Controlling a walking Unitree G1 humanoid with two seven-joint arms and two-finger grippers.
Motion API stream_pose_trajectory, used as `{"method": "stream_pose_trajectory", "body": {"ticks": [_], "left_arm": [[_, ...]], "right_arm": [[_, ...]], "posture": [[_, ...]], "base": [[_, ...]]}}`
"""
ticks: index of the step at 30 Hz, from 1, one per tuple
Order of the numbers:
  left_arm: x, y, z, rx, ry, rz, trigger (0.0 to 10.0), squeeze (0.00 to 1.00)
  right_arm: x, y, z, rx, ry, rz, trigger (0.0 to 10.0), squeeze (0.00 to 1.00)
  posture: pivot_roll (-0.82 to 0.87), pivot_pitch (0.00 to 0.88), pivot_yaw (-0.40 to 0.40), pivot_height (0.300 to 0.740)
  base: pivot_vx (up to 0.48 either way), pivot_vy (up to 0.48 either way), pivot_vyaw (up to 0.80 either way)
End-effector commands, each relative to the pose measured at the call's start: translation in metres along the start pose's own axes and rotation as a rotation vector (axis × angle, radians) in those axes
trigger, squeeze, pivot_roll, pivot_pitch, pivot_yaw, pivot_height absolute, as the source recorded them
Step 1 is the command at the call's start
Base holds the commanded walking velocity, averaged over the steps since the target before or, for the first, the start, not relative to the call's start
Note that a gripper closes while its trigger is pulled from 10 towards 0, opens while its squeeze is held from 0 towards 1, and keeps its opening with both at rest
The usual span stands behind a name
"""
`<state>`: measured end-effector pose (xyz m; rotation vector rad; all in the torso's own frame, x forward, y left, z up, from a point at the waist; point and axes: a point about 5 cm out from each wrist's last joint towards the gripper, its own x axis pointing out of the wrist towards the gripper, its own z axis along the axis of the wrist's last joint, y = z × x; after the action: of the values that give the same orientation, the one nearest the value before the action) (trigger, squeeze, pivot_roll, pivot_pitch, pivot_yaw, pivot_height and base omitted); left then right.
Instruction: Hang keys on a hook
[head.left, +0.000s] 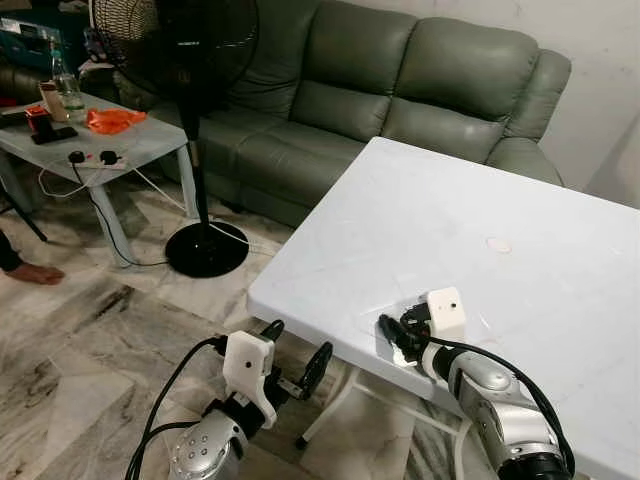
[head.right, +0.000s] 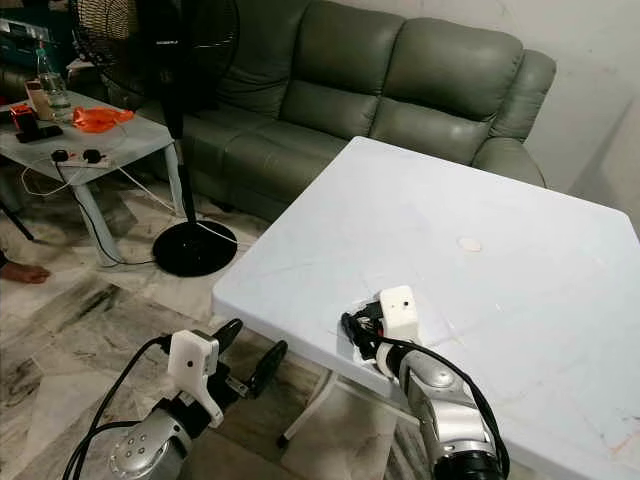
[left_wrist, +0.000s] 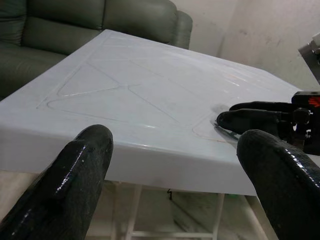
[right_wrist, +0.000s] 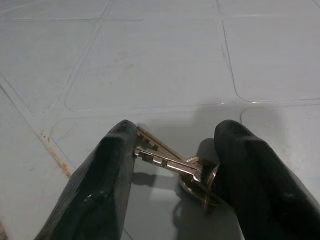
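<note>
Right gripper (right_wrist: 172, 165) rested low on the white table (head.left: 480, 200), its fingers apart with the keys (right_wrist: 192, 172) pinched between them, held just off the table. By that, the task looked barely begun: carry and hanging both remained, and no hook could be made out. Left gripper (head.left: 297, 362) hung spread and empty just off the table edge, beside the right one. Head views hid the keys behind the right wrist; the right wrist view showed them plainly.
</note>
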<state>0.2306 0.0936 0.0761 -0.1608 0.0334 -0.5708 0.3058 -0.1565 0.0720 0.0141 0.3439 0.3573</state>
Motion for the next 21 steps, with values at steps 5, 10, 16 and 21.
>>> {"method": "stream_pose_trajectory", "body": {"ticks": [5,10,16,21], "left_arm": [[0.0010,-0.0018,0.0034,0.005,-0.010,-0.011,10.0,0.00],[0.0014,-0.0016,0.0040,0.004,-0.013,-0.009,10.0,0.00],[0.0017,-0.0022,0.0040,0.002,-0.014,-0.010,10.0,0.00],[0.0017,-0.0020,0.0044,0.003,-0.015,-0.008,10.0,0.00]], "right_arm": [[-0.0023,-0.0047,-0.0048,0.024,0.013,-0.020,0.0,0.00],[-0.0019,-0.0053,-0.0048,0.024,0.012,-0.024,0.0,0.00],[0.0004,-0.0082,-0.0056,0.031,0.026,-0.045,10.0,0.00],[0.0006,-0.0102,-0.0028,0.058,-0.012,-0.034,10.0,0.00]], "posture": [[0.04,0.016,-0.120,0.740],[0.04,0.018,-0.120,0.740],[0.04,0.018,-0.120,0.740],[0.04,0.018,-0.120,0.740]], "base": [[0.000,0.000,0.00],[0.000,0.000,0.00],[0.000,0.000,0.00],[0.000,0.000,0.00]]}}
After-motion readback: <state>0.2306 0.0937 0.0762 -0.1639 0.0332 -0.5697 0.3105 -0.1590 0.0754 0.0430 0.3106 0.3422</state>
